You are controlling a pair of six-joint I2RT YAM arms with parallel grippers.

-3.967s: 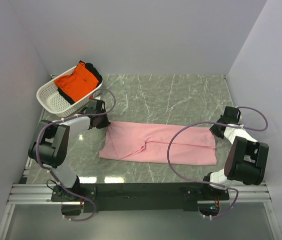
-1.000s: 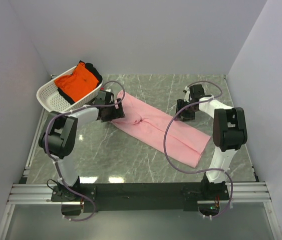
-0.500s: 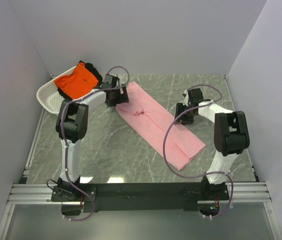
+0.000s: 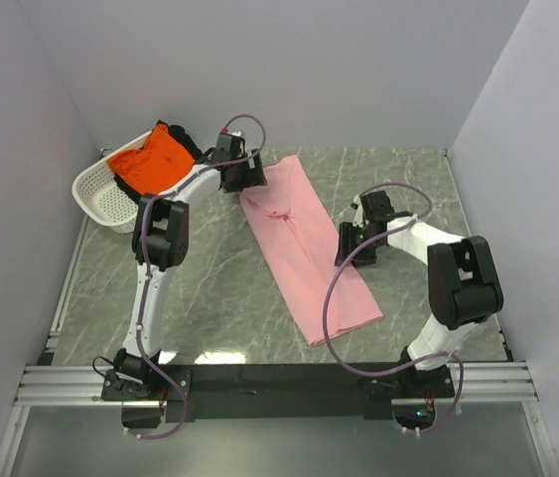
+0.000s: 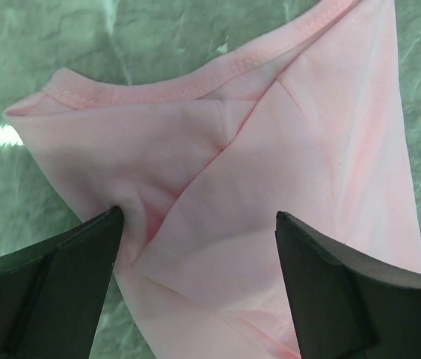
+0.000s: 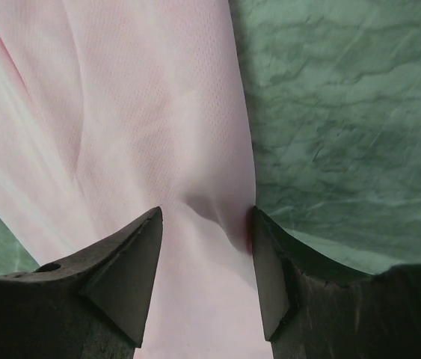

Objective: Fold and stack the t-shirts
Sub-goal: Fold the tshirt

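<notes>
1. Green marble surface (image 4: pixel 209 288) carried a white basket (image 4: pixel 100 199) at far left, holding the orange shirt (image 4: pixel 150 159).
2. Left gripper (image 4: pixel 249 177), fingers spread, sat on the far end of the pink shirt (image 4: pixel 304 258), which lay diagonally across the middle.
3. Right gripper (image 4: pixel 350 243) sat on that shirt's right edge.

White-and-black arms (image 4: pixel 160 238), looping purple cables (image 4: pixel 331 288)
</notes>
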